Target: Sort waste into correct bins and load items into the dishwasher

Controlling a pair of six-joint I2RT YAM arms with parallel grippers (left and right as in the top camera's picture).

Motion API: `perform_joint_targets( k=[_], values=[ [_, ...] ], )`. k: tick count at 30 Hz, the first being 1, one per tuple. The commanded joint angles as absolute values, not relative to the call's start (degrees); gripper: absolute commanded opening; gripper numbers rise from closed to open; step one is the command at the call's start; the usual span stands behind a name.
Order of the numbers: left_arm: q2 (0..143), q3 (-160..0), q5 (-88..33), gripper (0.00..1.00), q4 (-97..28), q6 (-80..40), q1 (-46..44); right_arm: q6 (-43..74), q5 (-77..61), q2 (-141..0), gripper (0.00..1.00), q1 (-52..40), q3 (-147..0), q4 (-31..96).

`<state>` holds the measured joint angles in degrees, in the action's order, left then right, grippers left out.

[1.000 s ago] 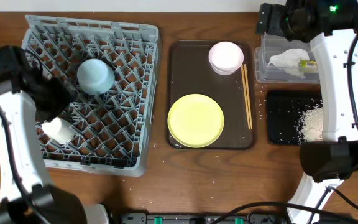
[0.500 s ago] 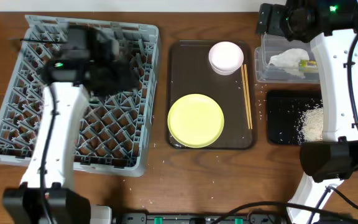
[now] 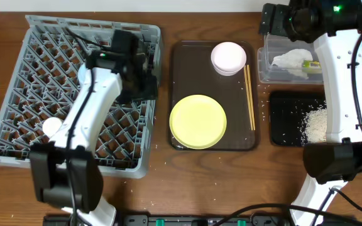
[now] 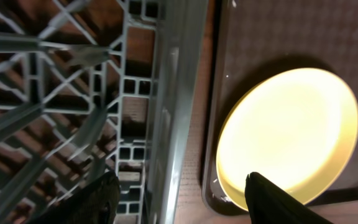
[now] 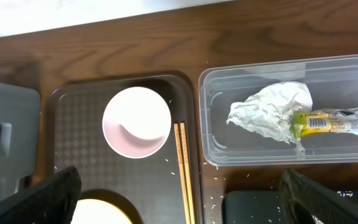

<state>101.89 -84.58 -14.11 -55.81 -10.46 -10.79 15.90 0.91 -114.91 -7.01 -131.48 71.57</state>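
Note:
The grey dish rack [image 3: 43, 63] fills the left of the table. A cream cup [image 3: 52, 127] lies in its front left part. My left gripper [image 3: 147, 88] hangs open and empty over the rack's right wall [image 4: 173, 93], beside the pale yellow plate [image 3: 198, 121] [image 4: 291, 130]. The blue bowl is mostly hidden behind my left arm. The pink bowl [image 3: 229, 58] [image 5: 137, 122] and chopsticks [image 3: 249, 94] [image 5: 184, 168] lie on the brown tray. The white tissue [image 5: 269, 112] and yellow-green wrapper [image 5: 334, 122] lie in the clear tub [image 3: 264, 63]. My right gripper [image 5: 185, 205] is open and empty, high above.
The brown serving tray [image 3: 187, 69] sits between the rack and the bins. The black tray [image 3: 285, 119] with a rice pile [image 3: 316, 124] lies in front of the clear tub. Loose rice grains are scattered around it. The right arm's base stands at the front right.
My left arm swung from the rack's front left, where the cup lies, across to the rack's right wall. The blue bowl now barely shows. The right arm has not moved.

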Motion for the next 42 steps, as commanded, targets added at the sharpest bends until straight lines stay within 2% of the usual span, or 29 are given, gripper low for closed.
perform_joint_targets(
  k=[1, 8, 15, 24, 33, 42],
  values=[
    [104.4, -85.3, -12.8, 0.65, -55.1, -9.8, -12.1, 16.3, 1.1, -115.1, 0.99, -7.6, -131.5, 71.6],
    [108.4, -85.3, -11.6, 0.61, -52.3, -7.3, -12.7, 16.3, 1.1, -115.1, 0.99, -7.6, -131.5, 71.6],
    [111.3, -85.3, -8.1, 0.43, -50.5, -7.5, -12.7, 16.3, 1.1, -115.1, 0.99, -7.6, -131.5, 71.6],
    [113.1, -85.2, -8.1, 0.34, -42.6, -7.5, -12.7, 16.3, 1.1, -115.1, 0.99, -7.5, -131.5, 71.6],
    [113.2, -85.2, -7.8, 0.09, -35.0, -7.5, -12.7, 16.3, 1.1, -115.1, 0.99, -7.6, -131.5, 71.6],
    [114.2, -85.2, -6.3, 0.08, -29.9, -7.3, -12.6, 16.3, 1.1, -115.1, 0.99, -7.5, -131.5, 71.6]
  ],
)
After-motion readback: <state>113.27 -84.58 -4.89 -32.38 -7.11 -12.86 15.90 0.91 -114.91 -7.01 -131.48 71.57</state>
